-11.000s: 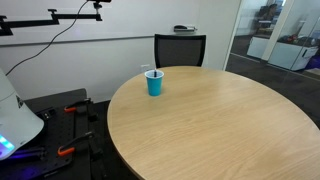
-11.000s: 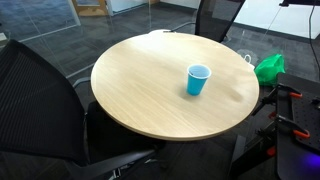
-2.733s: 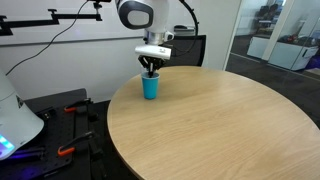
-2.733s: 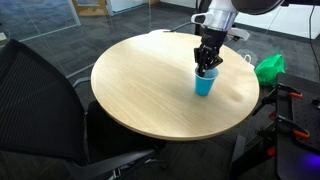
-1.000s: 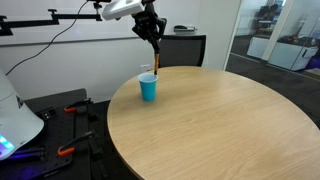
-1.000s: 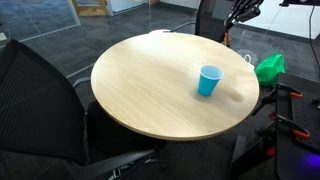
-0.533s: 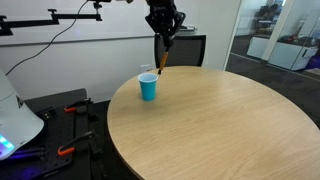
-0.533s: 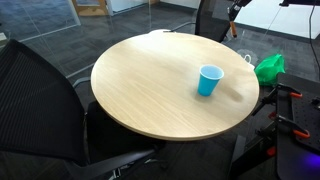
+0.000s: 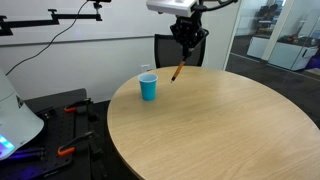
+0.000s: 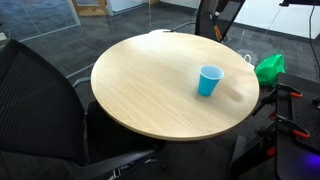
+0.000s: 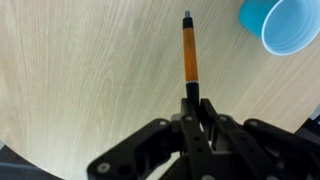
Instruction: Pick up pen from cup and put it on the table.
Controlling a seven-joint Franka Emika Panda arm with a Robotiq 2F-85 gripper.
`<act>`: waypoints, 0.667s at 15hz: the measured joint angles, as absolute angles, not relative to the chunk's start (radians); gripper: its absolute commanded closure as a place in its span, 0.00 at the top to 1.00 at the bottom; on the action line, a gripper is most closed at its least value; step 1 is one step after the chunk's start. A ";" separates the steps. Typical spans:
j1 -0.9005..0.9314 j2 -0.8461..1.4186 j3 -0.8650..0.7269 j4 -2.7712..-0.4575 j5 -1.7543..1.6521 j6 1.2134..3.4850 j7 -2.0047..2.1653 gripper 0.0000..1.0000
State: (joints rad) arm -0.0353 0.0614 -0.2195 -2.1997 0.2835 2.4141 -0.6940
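Note:
The pen [image 11: 187,52], a thin stick with an orange barrel and dark tip, is pinched at its upper end by my gripper [image 11: 195,100], which is shut on it. In an exterior view the pen [image 9: 177,72] hangs tilted from the gripper [image 9: 185,56], above the round wood-grain table [image 9: 220,130] and to the right of the blue cup [image 9: 148,87]. The cup [image 10: 209,80] stands upright, and in the wrist view it [image 11: 283,22] sits in the top right corner, apart from the pen. The pen's tip is in the air over the table [image 11: 90,70].
A black office chair [image 9: 180,48] stands behind the table. Another dark chair [image 10: 40,100] fills the near side, and a green bag [image 10: 269,67] lies on the floor beside the table [image 10: 140,90]. Equipment with red clamps [image 9: 65,130] sits past the table's edge.
My gripper has lifted the pen out of the cup and carried it sideways, out over the tabletop. The cup has shifted a little.

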 measured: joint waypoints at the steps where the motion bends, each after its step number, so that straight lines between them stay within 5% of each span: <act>1: -0.044 0.104 -0.207 -2.168 0.282 2.414 -0.658 0.03; 10: -0.112 0.413 -0.123 -1.915 0.202 2.393 -0.360 0.03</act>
